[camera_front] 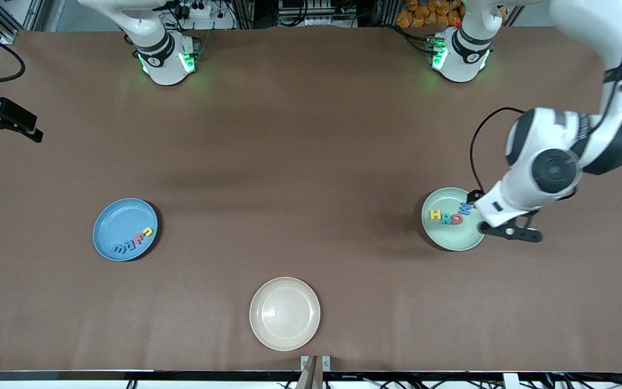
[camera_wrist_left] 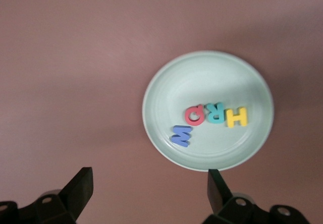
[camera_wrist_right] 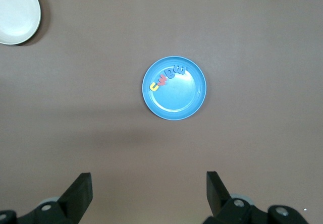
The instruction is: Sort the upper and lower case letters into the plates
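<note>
The pale green plate (camera_front: pixel 447 238) (camera_wrist_left: pixel 202 77) lies toward the left arm's end of the table. In it are a yellow H (camera_front: pixel 435 215) (camera_wrist_left: pixel 237 117), a teal R (camera_front: pixel 445 217) (camera_wrist_left: pixel 215 113), a red Q (camera_front: pixel 456 219) (camera_wrist_left: pixel 194 115) and a blue W (camera_front: pixel 465 208) (camera_wrist_left: pixel 181 135). My left gripper (camera_front: pixel 493 217) (camera_wrist_left: pixel 149 183) hovers open and empty just off that plate's rim. The blue plate (camera_front: pixel 116 221) (camera_wrist_right: pixel 176 100) holds several small letters (camera_front: pixel 134 241) (camera_wrist_right: pixel 165 78) along one rim. High above it my right gripper (camera_front: pixel 8 129) (camera_wrist_right: pixel 149 193) stands open and empty.
A cream-beige plate (camera_front: pixel 284 313) (camera_wrist_right: pixel 15 12) with nothing in it sits near the table's front edge, between the two other plates. Brown table (camera_front: pixel 300 178) stretches bare between the plates and the arm bases.
</note>
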Robot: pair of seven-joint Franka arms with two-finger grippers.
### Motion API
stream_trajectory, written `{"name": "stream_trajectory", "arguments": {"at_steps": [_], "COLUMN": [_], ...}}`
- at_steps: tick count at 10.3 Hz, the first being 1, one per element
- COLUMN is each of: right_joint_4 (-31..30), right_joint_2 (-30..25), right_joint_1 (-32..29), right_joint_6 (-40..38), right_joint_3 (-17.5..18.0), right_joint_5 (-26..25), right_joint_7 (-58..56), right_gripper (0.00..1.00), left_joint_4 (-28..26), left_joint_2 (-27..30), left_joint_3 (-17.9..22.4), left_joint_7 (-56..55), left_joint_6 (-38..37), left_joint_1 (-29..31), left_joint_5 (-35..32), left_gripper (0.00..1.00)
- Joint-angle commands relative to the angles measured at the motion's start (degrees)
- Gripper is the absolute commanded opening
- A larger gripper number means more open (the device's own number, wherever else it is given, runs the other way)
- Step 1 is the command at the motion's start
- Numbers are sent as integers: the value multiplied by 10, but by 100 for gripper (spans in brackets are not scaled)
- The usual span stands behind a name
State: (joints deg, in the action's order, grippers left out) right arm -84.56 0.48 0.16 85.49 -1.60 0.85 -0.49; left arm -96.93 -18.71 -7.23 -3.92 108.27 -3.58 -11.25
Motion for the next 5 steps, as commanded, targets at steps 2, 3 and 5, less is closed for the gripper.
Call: {"name": "stream_trajectory", "arguments": {"at_steps": [2, 3, 5], "right_joint_4": [13, 13, 13], "right_joint_2": [5, 5, 5], "right_joint_1": [-2, -2, -2], "right_joint_6": [-9, -9, -9], "right_joint_3": [0, 0, 0], "right_joint_5": [-9, -9, -9], "right_joint_7": [8, 10, 9], "right_gripper": [100, 100, 100], "left_joint_4": [129, 149, 162], "left_joint_2": [-5, -3, 12], "left_joint_3": [-2, -1, 1], "left_joint_7": [-2, -7, -29], "left_joint_6": [-75, -89, -98], "left_joint_1": [34, 51, 69], "left_joint_5": [64, 94, 119], "left_gripper": [100, 100, 100]}}
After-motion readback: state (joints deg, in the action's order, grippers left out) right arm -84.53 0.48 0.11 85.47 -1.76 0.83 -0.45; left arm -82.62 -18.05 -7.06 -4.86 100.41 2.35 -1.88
